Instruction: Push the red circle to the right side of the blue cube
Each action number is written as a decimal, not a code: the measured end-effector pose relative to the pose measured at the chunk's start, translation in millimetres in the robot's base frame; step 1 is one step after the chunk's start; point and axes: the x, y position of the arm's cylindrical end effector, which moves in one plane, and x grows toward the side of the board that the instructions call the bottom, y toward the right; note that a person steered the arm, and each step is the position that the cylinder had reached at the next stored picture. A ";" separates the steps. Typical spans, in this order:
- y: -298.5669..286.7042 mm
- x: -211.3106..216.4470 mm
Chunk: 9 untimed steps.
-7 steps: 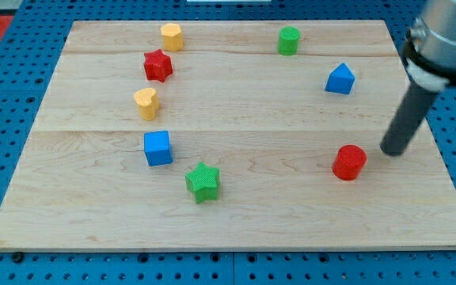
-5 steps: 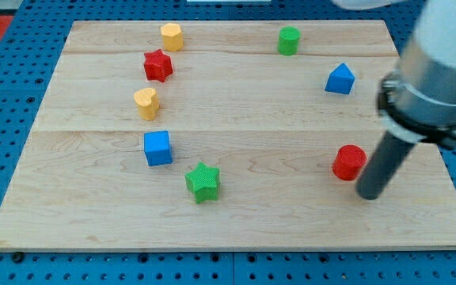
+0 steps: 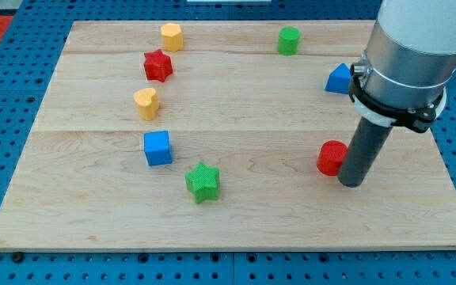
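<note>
The red circle (image 3: 332, 157) lies on the wooden board's right half, partly hidden by my rod. My tip (image 3: 351, 181) sits against its right side, a little toward the view's bottom. The blue cube (image 3: 157, 147) stands far to the left of the red circle, at about the same height in the view.
A green star (image 3: 203, 181) lies just right of and below the blue cube. A yellow heart (image 3: 146, 102), a red star (image 3: 157, 65) and a yellow hexagon (image 3: 172, 36) stand above the cube. A green cylinder (image 3: 289, 39) and a blue triangular block (image 3: 338, 78) are at upper right.
My tip swung down past the red circle's right side, then moved left against it. The red circle has slid a short way left. The other blocks have not moved.
</note>
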 end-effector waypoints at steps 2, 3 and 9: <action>38.5 -2.6; 19.8 -6.0; 64.9 -38.6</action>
